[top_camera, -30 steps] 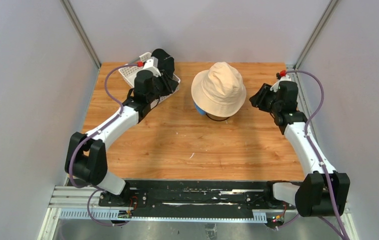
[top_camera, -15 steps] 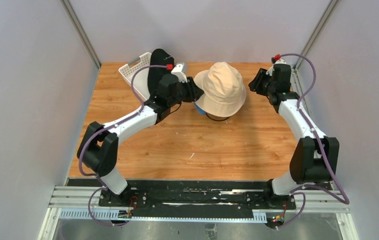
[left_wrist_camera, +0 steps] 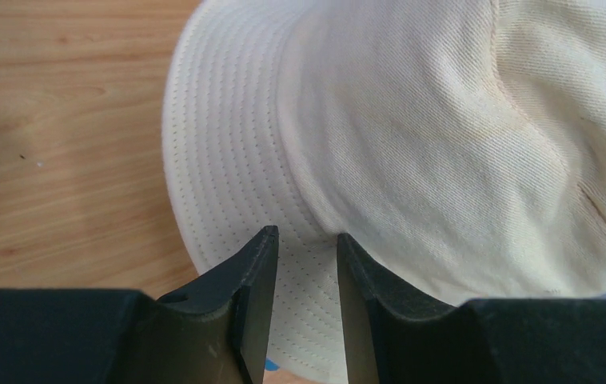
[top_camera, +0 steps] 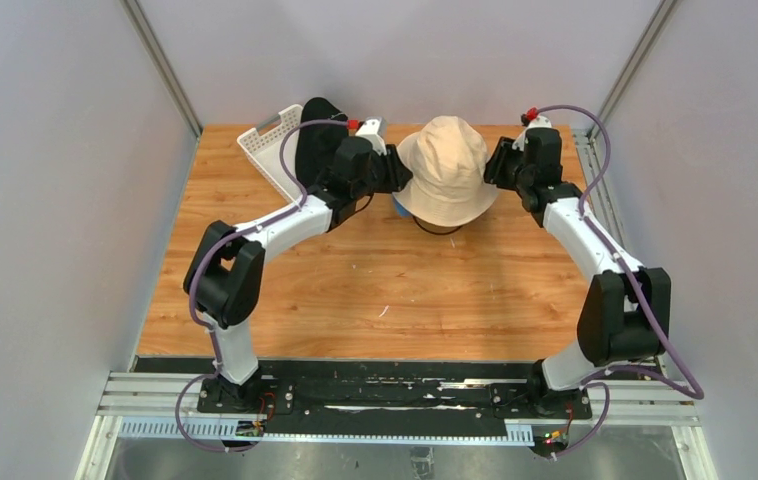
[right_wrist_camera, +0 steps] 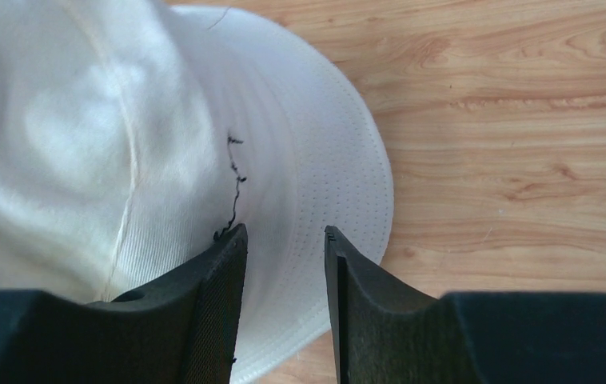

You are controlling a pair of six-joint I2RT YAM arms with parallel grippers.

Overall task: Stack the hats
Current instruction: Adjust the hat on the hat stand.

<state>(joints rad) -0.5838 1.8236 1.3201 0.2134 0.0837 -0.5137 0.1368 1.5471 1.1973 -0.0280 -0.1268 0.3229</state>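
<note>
The beige hat (top_camera: pixel 447 170) sits on top of a pile at the back middle of the table. A sliver of the blue hat (top_camera: pixel 396 208) shows under its left brim. The black hat (top_camera: pixel 313 150) lies in the white basket. My left gripper (top_camera: pixel 403 172) is open at the beige hat's left brim. In the left wrist view the beige hat (left_wrist_camera: pixel 444 120) fills the frame, and the left gripper (left_wrist_camera: pixel 306 236) hangs over its brim with nothing between the jaws. My right gripper (top_camera: pixel 495 166) is open at the right brim. The right wrist view shows the right gripper (right_wrist_camera: pixel 284 232) over the brim of the beige hat (right_wrist_camera: pixel 84 136). The lavender, teal and dark red hats are hidden.
The white lattice basket (top_camera: pixel 265 150) stands tilted at the back left, behind the left arm. A bit of the black wire stand (top_camera: pixel 435 233) shows under the pile's front. The grey side walls stand close to the table on both sides.
The left arm swung right from the basket to the beige hat's left brim. The right arm moved back and left to the right brim. The hat shifted slightly right.
</note>
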